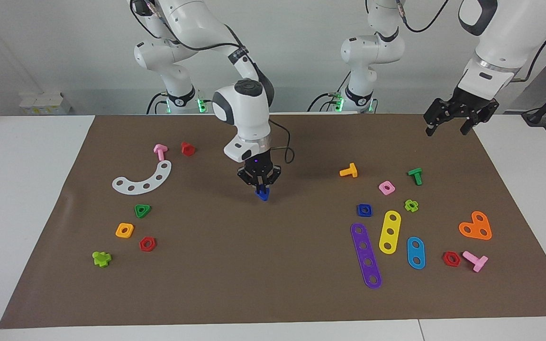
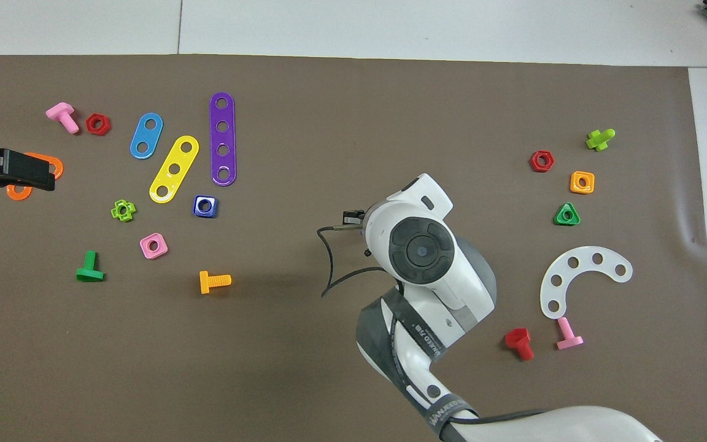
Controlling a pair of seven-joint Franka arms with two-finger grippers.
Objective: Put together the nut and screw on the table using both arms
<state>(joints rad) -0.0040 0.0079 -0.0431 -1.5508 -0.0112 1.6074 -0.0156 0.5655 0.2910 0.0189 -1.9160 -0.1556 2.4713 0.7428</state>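
My right gripper (image 1: 262, 189) is shut on the dark-blue screw (image 1: 263, 193) and holds it low over the middle of the brown mat (image 1: 273, 265). In the overhead view the right arm's own wrist hides that gripper and the screw. The dark-blue square nut (image 1: 364, 210) lies flat on the mat toward the left arm's end, beside the purple strip (image 1: 366, 255); it also shows in the overhead view (image 2: 205, 206). My left gripper (image 1: 447, 131) is open and empty, raised over the mat's edge at the left arm's end; it also shows in the overhead view (image 2: 39, 174), over the orange heart plate (image 2: 51, 166).
Near the nut lie a yellow strip (image 1: 389, 232), a blue strip (image 1: 415, 252), a pink square nut (image 1: 386, 188), an orange bolt (image 1: 349, 171) and a green T-bolt (image 1: 415, 175). Toward the right arm's end lie a white curved plate (image 1: 144, 180), a green triangular nut (image 1: 142, 210) and an orange square nut (image 1: 124, 230).
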